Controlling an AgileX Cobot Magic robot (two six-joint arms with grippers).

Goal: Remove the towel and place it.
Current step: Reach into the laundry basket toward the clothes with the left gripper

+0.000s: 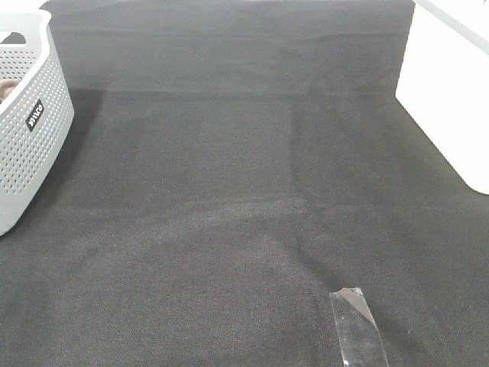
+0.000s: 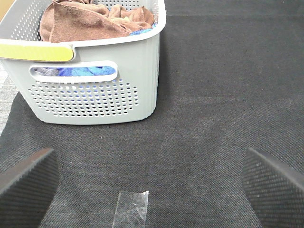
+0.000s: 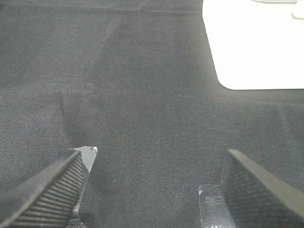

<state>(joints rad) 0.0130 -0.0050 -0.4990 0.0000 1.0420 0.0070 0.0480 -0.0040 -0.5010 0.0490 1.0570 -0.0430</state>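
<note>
Since the towel [image 2: 90,21] lay bunched in the grey basket [image 2: 95,90] at far left, the left gripper [image 2: 148,152] faced it, jaws spread wide, seemingly to reach in. Rightward, the right gripper [image 3: 154,154] hung less widely open and empty above the dark table covering [image 3: 142,85].

My high camera looks steeply down on the dark cloth [image 1: 229,191] from well above, catching the basket [image 1: 30,130] at its left edge and the white block [image 1: 451,115] at its right. My left wrist camera sits low behind the left fingers [image 2: 28,185] and faces the basket [image 2: 95,90] from close by. My right wrist camera, low behind the right fingers [image 3: 47,190], faces the white block [image 3: 256,42]. All three views share the cloth.
</note>
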